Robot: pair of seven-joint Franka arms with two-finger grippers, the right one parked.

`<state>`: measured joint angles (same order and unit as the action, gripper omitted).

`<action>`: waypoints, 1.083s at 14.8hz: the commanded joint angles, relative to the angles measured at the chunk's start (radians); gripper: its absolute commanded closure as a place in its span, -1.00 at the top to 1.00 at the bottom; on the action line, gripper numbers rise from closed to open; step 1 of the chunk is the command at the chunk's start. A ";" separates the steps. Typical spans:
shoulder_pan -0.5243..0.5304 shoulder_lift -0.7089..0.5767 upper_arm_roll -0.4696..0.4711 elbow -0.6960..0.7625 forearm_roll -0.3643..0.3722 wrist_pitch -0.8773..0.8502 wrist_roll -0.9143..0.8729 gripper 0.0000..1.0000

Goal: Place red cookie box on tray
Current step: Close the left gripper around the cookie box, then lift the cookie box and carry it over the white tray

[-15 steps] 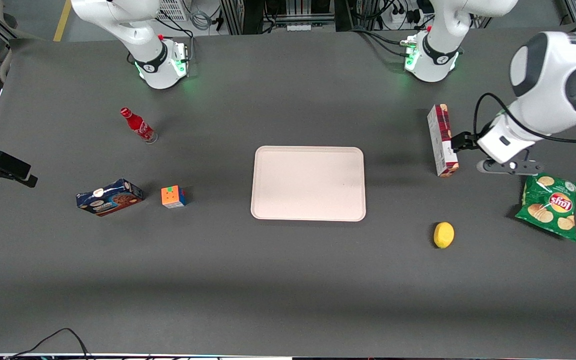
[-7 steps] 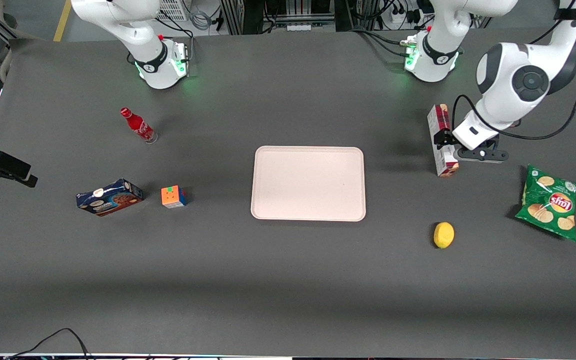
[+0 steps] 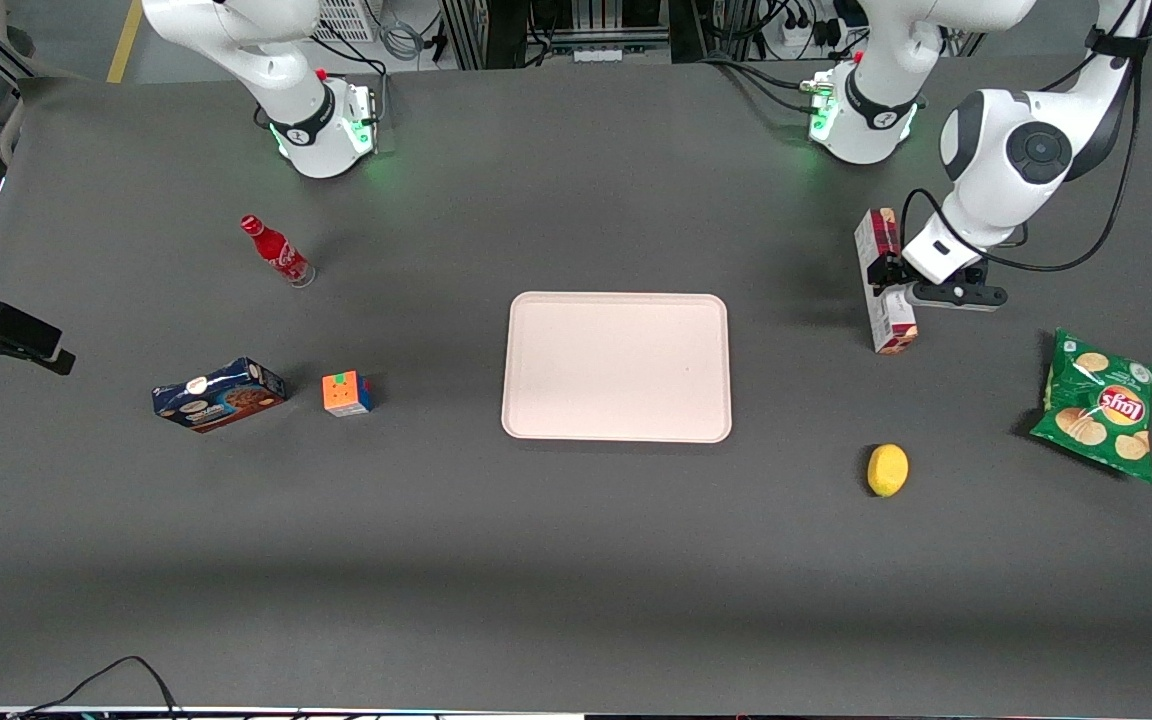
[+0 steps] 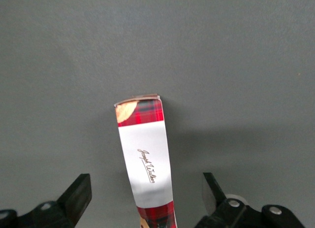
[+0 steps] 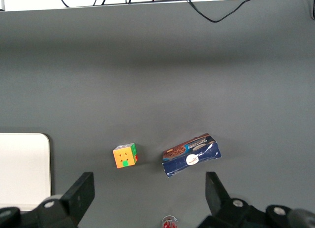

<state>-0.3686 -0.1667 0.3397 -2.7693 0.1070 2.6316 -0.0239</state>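
Observation:
The red cookie box (image 3: 893, 322) lies on the dark table toward the working arm's end, a long plaid carton with a white label (image 4: 146, 159). My gripper (image 3: 891, 278) hangs over the box's middle, open, one black finger (image 4: 78, 196) on each long side with a gap to the carton. Nothing is held. The pale cream-pink tray (image 3: 616, 366) sits empty at the table's middle, well apart from the box, and its corner also shows in the right wrist view (image 5: 22, 169).
A lemon (image 3: 887, 469) lies nearer the front camera than the box. A green chips bag (image 3: 1099, 403) lies near the table's end. Toward the parked arm's end are a blue cookie box (image 3: 219, 394), a colour cube (image 3: 347, 393) and a red soda bottle (image 3: 276, 250).
The gripper has moved from beside the chips bag to over the red cookie box, and the arm's elbow has swung farther from the front camera. The box has not moved.

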 commanded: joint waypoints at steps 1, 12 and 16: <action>0.007 0.021 0.001 -0.076 0.019 0.114 0.009 1.00; 0.007 0.058 0.002 -0.119 0.017 0.127 -0.016 -0.12; 0.005 0.061 0.002 -0.116 0.013 0.116 -0.031 -0.91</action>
<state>-0.3684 -0.0765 0.3396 -2.8310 0.1078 2.7212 -0.0298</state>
